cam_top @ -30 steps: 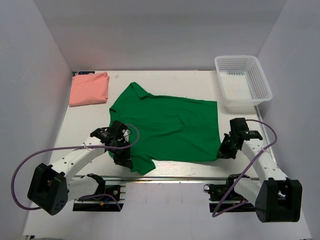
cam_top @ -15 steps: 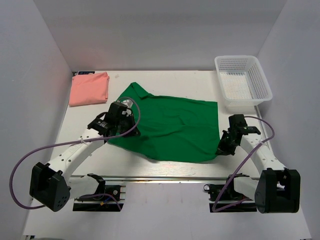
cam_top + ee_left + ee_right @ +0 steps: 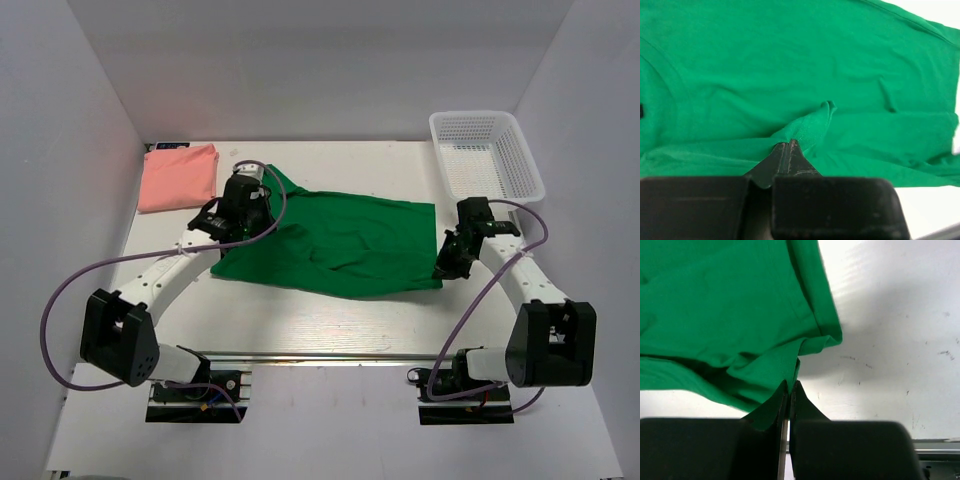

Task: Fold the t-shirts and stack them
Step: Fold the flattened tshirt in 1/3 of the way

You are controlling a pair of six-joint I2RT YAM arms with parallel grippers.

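The green t-shirt (image 3: 340, 245) lies spread across the middle of the table, its near edge lifted and drawn toward the back. My left gripper (image 3: 243, 208) is shut on a pinch of the green cloth (image 3: 810, 125) at the shirt's left side. My right gripper (image 3: 447, 266) is shut on the shirt's near right corner (image 3: 795, 367), held just above the table. The salmon pink t-shirt (image 3: 180, 177) lies folded at the back left corner, away from both grippers.
A white mesh basket (image 3: 486, 170) stands at the back right, just behind the right arm. White walls close in the table on the left, right and back. Bare tabletop (image 3: 330, 320) shows in front of the shirt.
Both grippers have moved toward the back of the table, carrying the shirt's near edge with them. The shirt's near part has folded back, and bare table shows where it lay.
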